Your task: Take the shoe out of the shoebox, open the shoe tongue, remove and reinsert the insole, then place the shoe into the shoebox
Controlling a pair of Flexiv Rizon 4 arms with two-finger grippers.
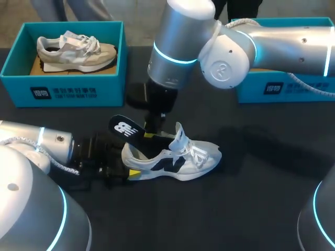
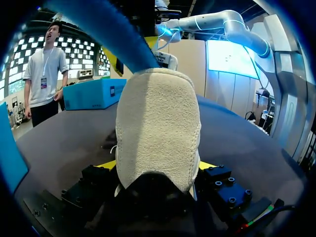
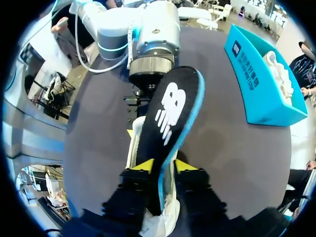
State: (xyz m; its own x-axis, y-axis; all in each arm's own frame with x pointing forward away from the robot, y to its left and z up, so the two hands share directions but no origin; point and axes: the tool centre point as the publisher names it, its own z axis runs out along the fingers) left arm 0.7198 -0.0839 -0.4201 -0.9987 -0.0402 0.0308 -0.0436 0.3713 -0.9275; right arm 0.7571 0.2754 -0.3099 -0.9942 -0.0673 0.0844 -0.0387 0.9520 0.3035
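**Right gripper point(image 3: 163, 165) loosened around the insole point(image 3: 170, 113), lower end in the shoe point(image 1: 183, 157)**
Seen from the head view, the insole's free end slants from the fingers toward 10 o'clock, along the shoe's length. The left gripper point(image 2: 157, 164), closed on the heel, steadies the shoe on the table point(image 1: 251, 209); its long axis runs 9 to 3 o'clock, toe at 3.

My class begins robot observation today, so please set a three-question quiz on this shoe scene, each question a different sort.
1. True or false: the white lace-up sneaker stands on the black tabletop, outside the teal cardboard shoebox.
2. What is between the right pincer's fingers? A a lace; B the black blue-edged insole; C the shoebox.
3. Fill in: the left pincer clamps the sneaker's ____.
Key: 1 true; 2 B; 3 heel.
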